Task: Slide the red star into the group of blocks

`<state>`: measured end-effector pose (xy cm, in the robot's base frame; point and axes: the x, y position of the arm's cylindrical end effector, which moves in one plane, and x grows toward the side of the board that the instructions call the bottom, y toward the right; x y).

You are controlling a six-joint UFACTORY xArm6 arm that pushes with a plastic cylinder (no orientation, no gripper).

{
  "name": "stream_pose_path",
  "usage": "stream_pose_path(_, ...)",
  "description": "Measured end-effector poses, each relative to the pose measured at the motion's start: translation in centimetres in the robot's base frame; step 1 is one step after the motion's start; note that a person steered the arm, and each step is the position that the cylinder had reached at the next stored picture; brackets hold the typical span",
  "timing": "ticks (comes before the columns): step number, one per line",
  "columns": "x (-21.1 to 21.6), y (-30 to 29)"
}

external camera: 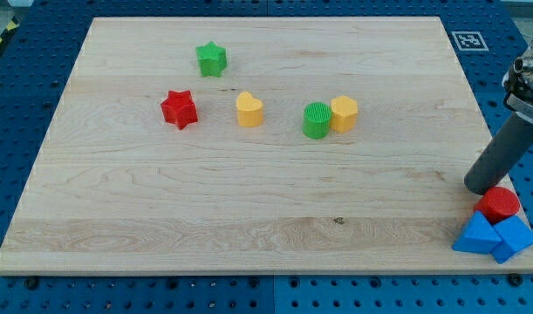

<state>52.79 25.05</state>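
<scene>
The red star [179, 109] lies on the wooden board [249, 192] at the upper left. A green star [211, 59] is above and right of it. A yellow heart [249, 110] lies just to its right. Further right, a green cylinder [317, 120] touches a yellow hexagon [344, 114]. My tip [485, 185] is at the board's right edge, far from the red star, just above a red cylinder [498, 204].
Two blue blocks [478, 235] [515, 237] sit at the board's lower right corner, below the red cylinder. A blue pegboard [510, 87] surrounds the board. A fiducial marker [468, 40] is at the upper right.
</scene>
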Motion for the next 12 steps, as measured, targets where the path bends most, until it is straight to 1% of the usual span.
stream_pose_path(1, 0.0, 0.0)
stream_pose_path(2, -0.9, -3.3)
stream_pose_path(3, -1.1, -9.2)
stream_pose_path(4, -1.4, -13.4)
stream_pose_path(6, -2.2, -26.0)
stream_pose_path(7, -2.2, -27.6)
stream_pose_path(8, -2.1, -27.6)
stream_pose_path(9, -2.1, -30.3)
stream_pose_path(10, -2.1, -30.6)
stream_pose_path(11, -2.2, -32.3)
stream_pose_path(12, -4.0, -37.6)
